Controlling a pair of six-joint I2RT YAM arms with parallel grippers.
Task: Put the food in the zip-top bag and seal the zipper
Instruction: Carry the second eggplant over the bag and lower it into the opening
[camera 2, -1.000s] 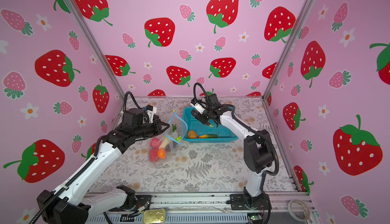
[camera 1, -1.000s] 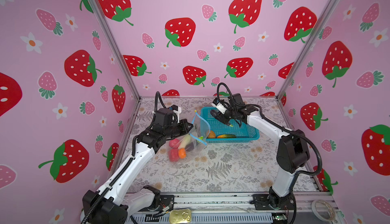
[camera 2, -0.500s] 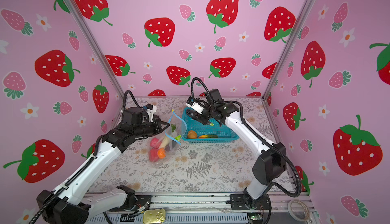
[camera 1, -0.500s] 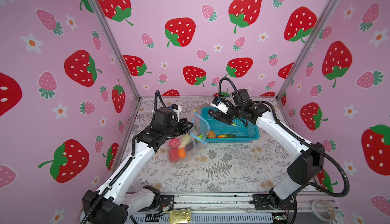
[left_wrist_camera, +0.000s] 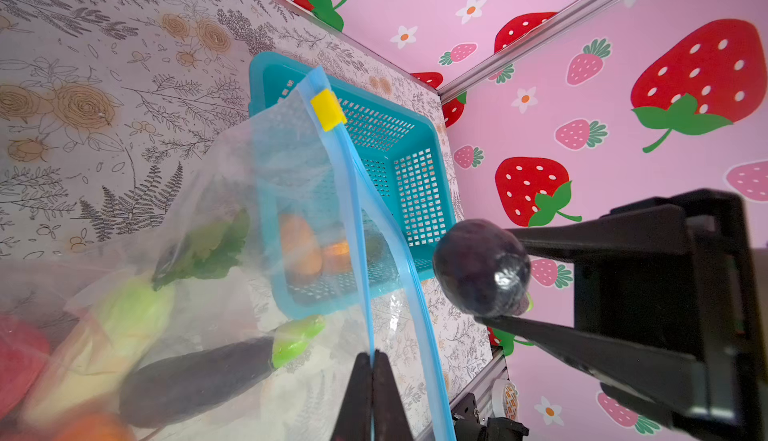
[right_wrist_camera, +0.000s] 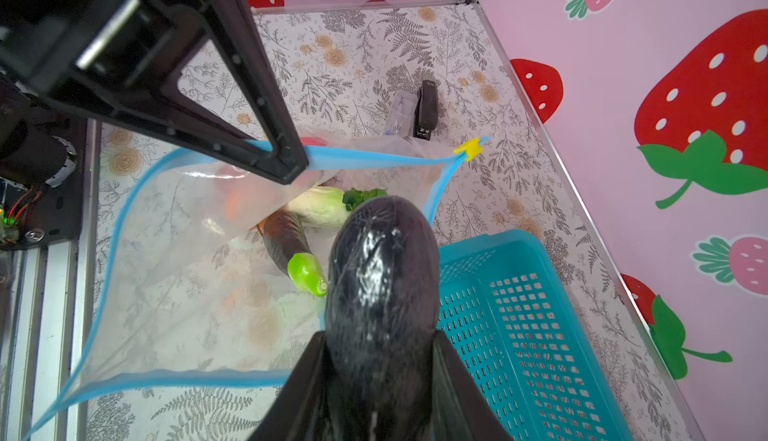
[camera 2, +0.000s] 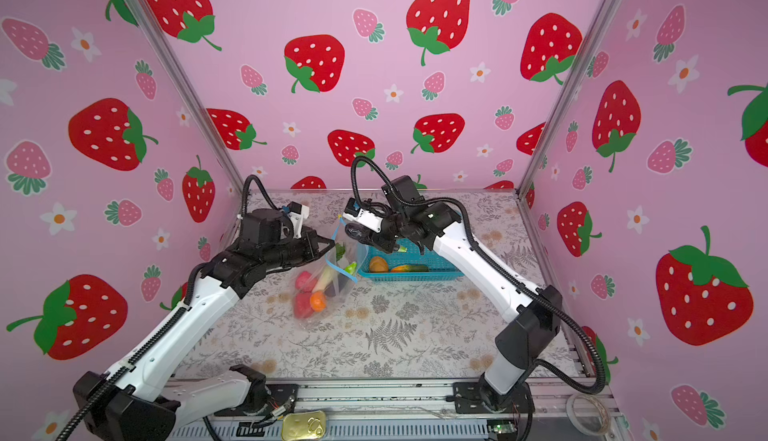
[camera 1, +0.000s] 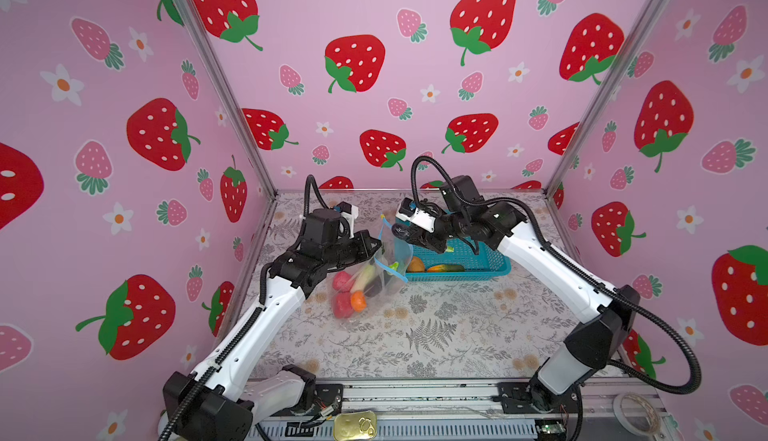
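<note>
A large, clear, crinkly zip-top bag (camera 1: 384,289) is lying slumped on the table (camera 1: 457,335), its mouth gaping wide open. Its light-blue zipper (left_wrist_camera: 353,194) is running unsealed around the mouth, with a yellow slider tab (left_wrist_camera: 328,109) sitting at one end. The left gripper (left_wrist_camera: 372,356) is pinching one zipper lip, holding it raised. Lying inside are two red-pink lumps (camera 1: 341,282), an orange (camera 1: 358,302), a white radish (right_wrist_camera: 320,206) and a dark eggplant (right_wrist_camera: 286,239). The right gripper (right_wrist_camera: 376,335) is holding a second eggplant (right_wrist_camera: 382,285) in the air just beside the open mouth. A yellow-orange piece (camera 1: 415,264) and a green-orange cucumber (camera 1: 444,268) are lying in the teal basket (camera 1: 457,279)
</note>
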